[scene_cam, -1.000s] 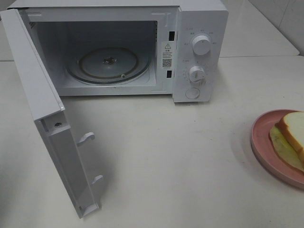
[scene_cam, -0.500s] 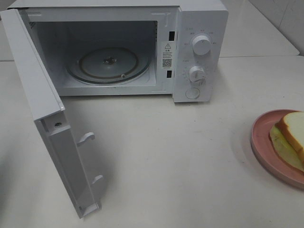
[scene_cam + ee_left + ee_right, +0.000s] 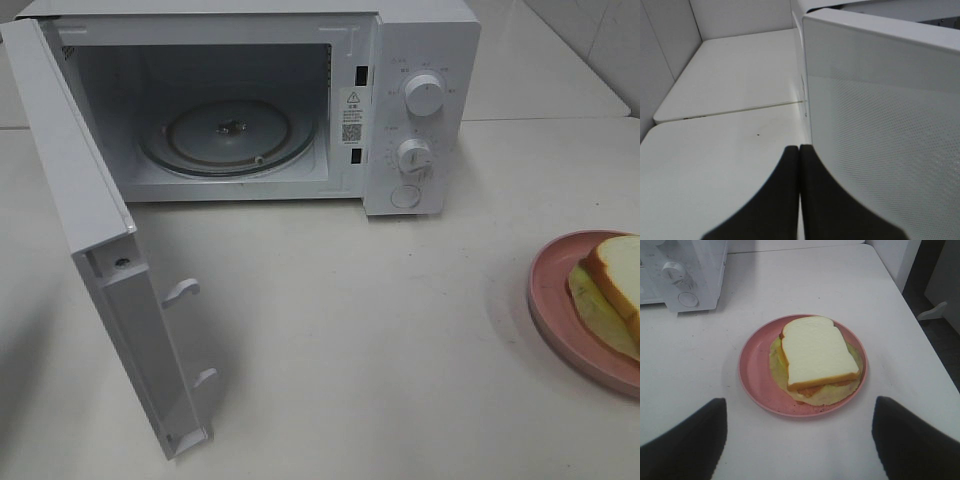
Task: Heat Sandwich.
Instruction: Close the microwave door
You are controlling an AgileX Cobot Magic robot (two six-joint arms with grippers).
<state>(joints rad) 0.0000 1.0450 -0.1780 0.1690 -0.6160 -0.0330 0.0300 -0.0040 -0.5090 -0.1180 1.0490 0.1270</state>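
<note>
The sandwich [image 3: 814, 351] is a white bread slice with a tan crust over a pale yellow-green layer. It lies on a round pink plate [image 3: 752, 372], which sits at the right edge of the table in the high view, where the sandwich [image 3: 612, 280] is partly cut off. My right gripper [image 3: 800, 405] hovers above the plate's near side, open wide, with its dark fingers [image 3: 687, 440] on either side and nothing between them. My left gripper [image 3: 799, 149] is shut and empty, close to the outer face of the microwave door [image 3: 880, 125]. Neither gripper shows in the high view.
The white microwave [image 3: 420, 110] stands at the back with its door [image 3: 100, 250] swung out to the left and forward. Its glass turntable [image 3: 228, 135] carries nothing. Two knobs [image 3: 424, 95] and a button are on the right panel. Bare table [image 3: 350, 330] lies between the microwave and the plate.
</note>
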